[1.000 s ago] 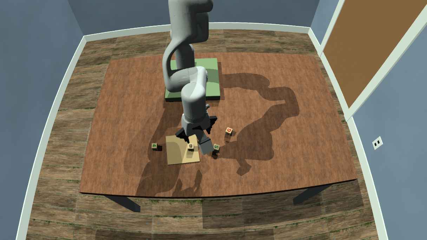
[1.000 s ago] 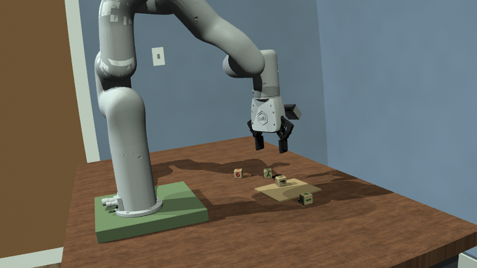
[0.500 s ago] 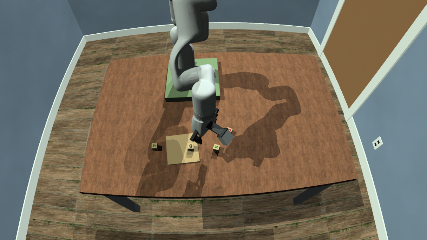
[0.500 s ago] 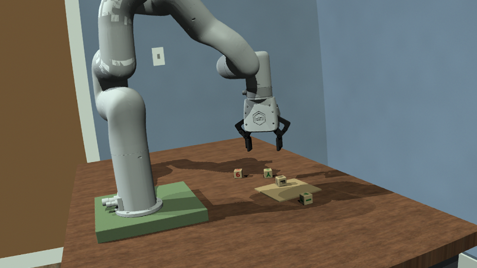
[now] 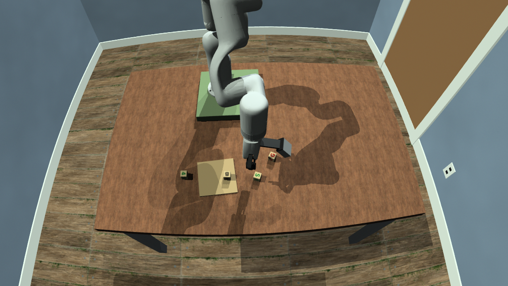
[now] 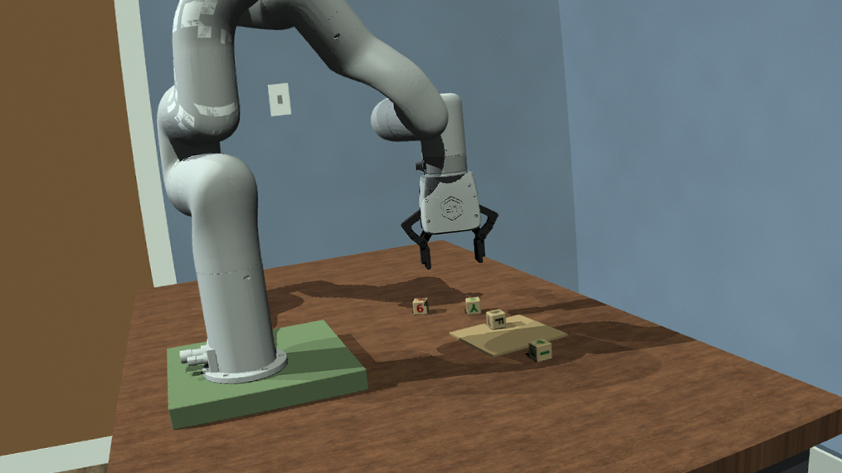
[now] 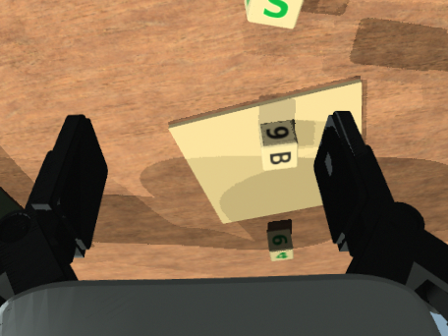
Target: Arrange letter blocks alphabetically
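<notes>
My gripper (image 5: 250,164) (image 6: 453,263) (image 7: 210,140) is open and empty, high above the table near the S block. The B block (image 5: 227,174) (image 6: 495,319) (image 7: 280,157) stands on the pale mat (image 5: 207,186) (image 6: 475,337) (image 7: 206,152), near the mat's right edge in the top view; its B reads upright from the base. The S block (image 5: 257,175) (image 6: 472,306) (image 7: 275,10) is off the mat, its green S about a quarter turn off. The red G block (image 5: 272,155) (image 6: 420,307) lies farther right. The block with a green 4 on top (image 5: 183,173) (image 6: 540,351) (image 7: 281,255) is off the mat's other side.
The arm rises from a green base plate (image 5: 202,110) (image 6: 273,402) at the back of the wooden table (image 5: 142,142) (image 6: 433,440). The wrist camera mount (image 5: 273,143) juts out beside the gripper, near the G block in the top view. Arm shadows cross the mat.
</notes>
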Motion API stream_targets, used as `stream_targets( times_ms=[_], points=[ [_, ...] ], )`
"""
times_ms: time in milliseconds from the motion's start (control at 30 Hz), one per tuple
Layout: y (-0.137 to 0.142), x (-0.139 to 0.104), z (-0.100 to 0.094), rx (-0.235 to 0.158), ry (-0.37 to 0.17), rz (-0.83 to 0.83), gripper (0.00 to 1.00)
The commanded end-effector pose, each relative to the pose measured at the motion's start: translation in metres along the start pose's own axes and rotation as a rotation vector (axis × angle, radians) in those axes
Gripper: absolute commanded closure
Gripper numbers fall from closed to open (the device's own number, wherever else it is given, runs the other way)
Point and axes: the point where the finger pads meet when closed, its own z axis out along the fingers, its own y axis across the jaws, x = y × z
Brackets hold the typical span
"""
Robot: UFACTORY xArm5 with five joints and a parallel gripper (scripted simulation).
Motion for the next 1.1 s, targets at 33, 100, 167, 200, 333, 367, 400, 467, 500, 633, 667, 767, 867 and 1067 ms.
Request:
stream_targets(
  times_ms=[33,100,167,200,333,367,400,467,500,633,667,767,867,1067],
  points=[
    [-0.006,0.010,0.000,-0.004,0.002,-0.169,0.00],
    [-0.007,0.012,0.000,-0.004,0.001,-0.209,0.00],
    [-0.010,0.016,0.000,-0.004,0.001,-0.272,0.00],
    [-0.011,0.017,0.000,-0.004,0.001,-0.306,0.00],
    [-0.017,0.024,0.001,-0.004,0.001,-0.434,0.00],
    [-0.018,0.026,0.001,-0.004,0.001,-0.465,0.00],
    [-0.020,0.028,0.001,-0.004,0.001,-0.497,0.00],
    [-0.022,0.031,0.002,-0.004,0.001,-0.562,0.00],
    [-0.024,0.033,0.002,-0.004,0.000,-0.593,0.00],
    [-0.029,0.038,0.002,-0.004,0.000,-0.708,0.00],
    [-0.030,0.039,0.002,-0.004,0.000,-0.727,0.00],
    [-0.034,0.044,0.003,-0.004,0.000,-0.823,0.00],
    [-0.039,0.049,0.003,-0.004,0.000,-0.919,0.00],
    [-0.048,0.058,0.004,-0.004,-0.001,-1.111,0.00]
  ],
)
